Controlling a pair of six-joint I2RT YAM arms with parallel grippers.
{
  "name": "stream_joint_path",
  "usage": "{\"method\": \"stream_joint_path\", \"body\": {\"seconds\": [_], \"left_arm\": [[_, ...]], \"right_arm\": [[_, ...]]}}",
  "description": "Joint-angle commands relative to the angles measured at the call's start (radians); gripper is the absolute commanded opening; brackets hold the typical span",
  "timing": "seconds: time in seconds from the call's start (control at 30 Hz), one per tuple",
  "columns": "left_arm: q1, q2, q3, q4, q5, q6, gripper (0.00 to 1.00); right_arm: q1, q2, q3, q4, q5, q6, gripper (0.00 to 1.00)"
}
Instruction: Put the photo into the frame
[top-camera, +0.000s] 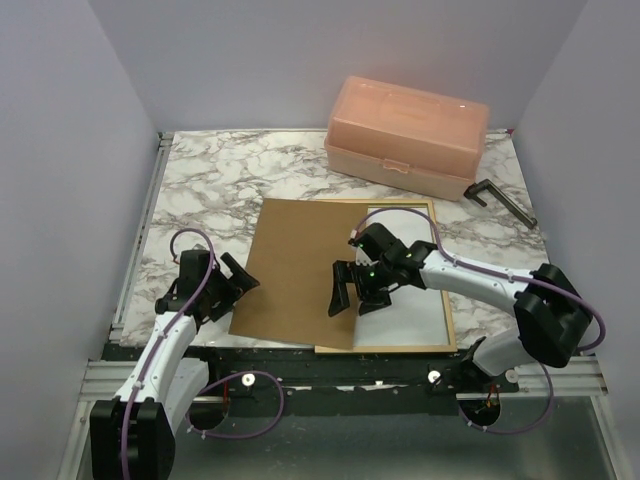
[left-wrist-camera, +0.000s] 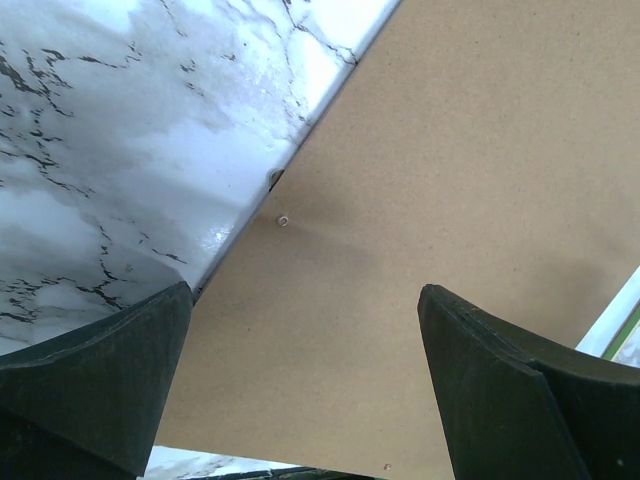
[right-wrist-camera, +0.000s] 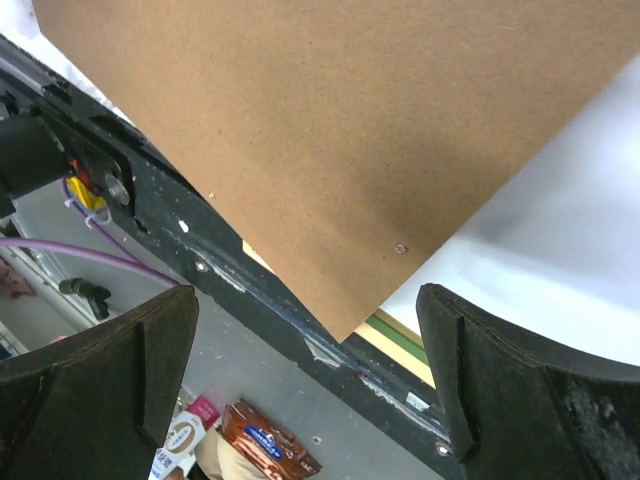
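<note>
The frame (top-camera: 445, 285) lies back up on the right half of the table, its pale wood rim showing, with a green strip (right-wrist-camera: 396, 336) at its near edge. Inside it lies the photo (top-camera: 418, 300), white reverse up. A brown backing panel (top-camera: 295, 265) lies skewed over the frame's left side and the photo. My right gripper (top-camera: 358, 295) hovers open above the panel's near right corner (right-wrist-camera: 345, 325), holding nothing. Open too, my left gripper (top-camera: 238, 283) sits at the panel's left edge (left-wrist-camera: 270, 215), nothing between its fingers.
A peach plastic box (top-camera: 405, 135) stands at the back right, with a black angled tool (top-camera: 500, 200) beside it. The marble tabletop (top-camera: 200, 190) ends at a black rail (top-camera: 300, 365) along the near edge. Grey walls close in the left and right sides.
</note>
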Motion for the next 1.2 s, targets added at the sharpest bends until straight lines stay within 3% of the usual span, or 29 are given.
{"method": "stream_joint_path", "body": {"seconds": [0.0,0.2,0.33,0.53,0.63,0.8,1.03,1.13,1.17], "left_arm": [[-0.011,0.017,-0.01,-0.045,0.026,-0.021,0.98],[-0.019,0.022,-0.018,-0.034,0.025,-0.018,0.99],[-0.021,0.033,-0.028,-0.022,0.03,-0.017,0.99],[-0.02,0.039,-0.04,-0.006,0.04,-0.017,0.99],[-0.02,0.039,-0.042,-0.001,0.046,-0.015,0.98],[-0.02,0.042,-0.045,0.006,0.055,-0.014,0.99],[-0.021,0.045,-0.056,0.025,0.066,-0.015,0.99],[-0.02,0.046,-0.061,0.031,0.07,-0.018,0.98],[-0.02,0.045,-0.063,0.036,0.073,-0.019,0.98]], "right_arm": [[-0.068,-0.053,-0.039,0.074,0.029,0.012,1.0],[-0.256,-0.114,-0.132,0.179,-0.114,-0.001,0.97],[-0.315,-0.108,-0.167,0.255,-0.186,0.006,0.95],[-0.336,-0.013,-0.214,0.449,-0.295,0.079,0.89],[-0.337,0.046,-0.216,0.529,-0.32,0.105,0.81],[-0.336,0.114,-0.211,0.597,-0.347,0.126,0.76],[-0.336,0.112,-0.219,0.646,-0.382,0.165,0.59],[-0.336,0.091,-0.238,0.722,-0.427,0.229,0.58],[-0.337,0.084,-0.248,0.763,-0.444,0.261,0.53]]}}
